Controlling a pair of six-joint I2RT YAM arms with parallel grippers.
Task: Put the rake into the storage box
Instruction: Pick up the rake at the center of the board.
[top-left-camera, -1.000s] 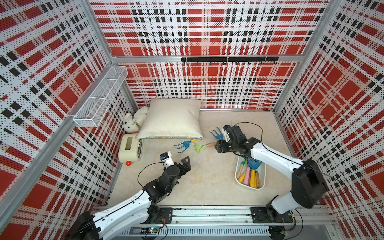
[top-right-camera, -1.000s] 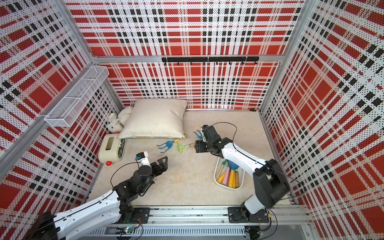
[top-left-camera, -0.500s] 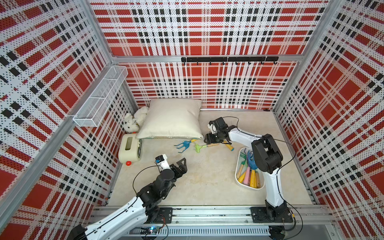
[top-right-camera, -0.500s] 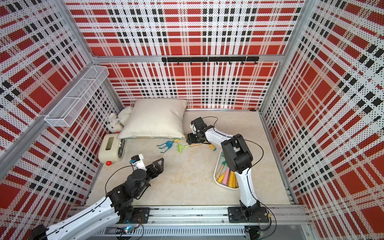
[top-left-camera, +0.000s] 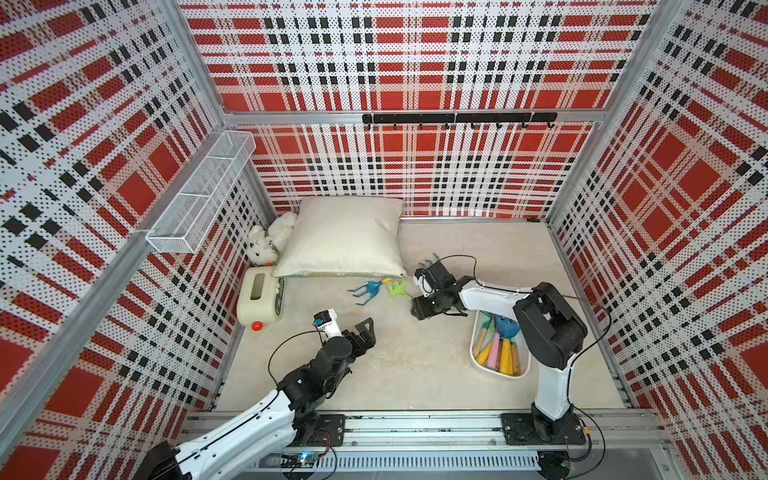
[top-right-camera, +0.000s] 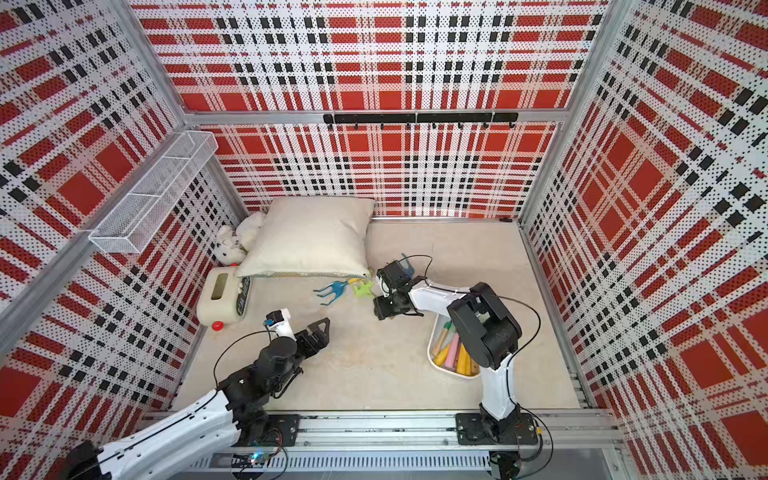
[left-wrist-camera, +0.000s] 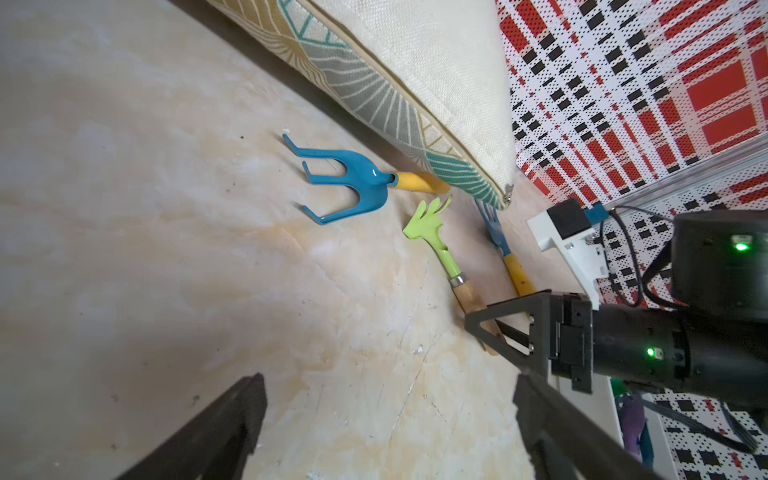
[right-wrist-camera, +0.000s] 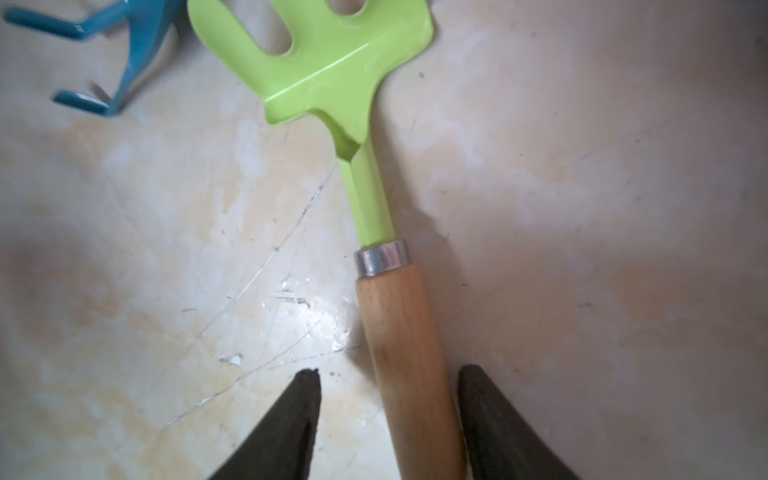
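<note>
Rake (right-wrist-camera: 371, 208) in question was the lime-green one of three hand tools loose on the floor. The other two were a blue fork (top-left-camera: 368, 291) and a small blue rake (left-wrist-camera: 494, 232), both yellow-handled. Mine had a flat head with blunt tines, a silver collar and a pale wooden handle. It lay just near of the one pillow (top-left-camera: 345, 237), left of the one storage box (top-left-camera: 473, 353). My right pincer (right-wrist-camera: 388, 370) straddled the handle, prongs apart, with a gap on one side. My left pincer (top-left-camera: 365, 330) hung spread wide, nearer and to the left.
</note>
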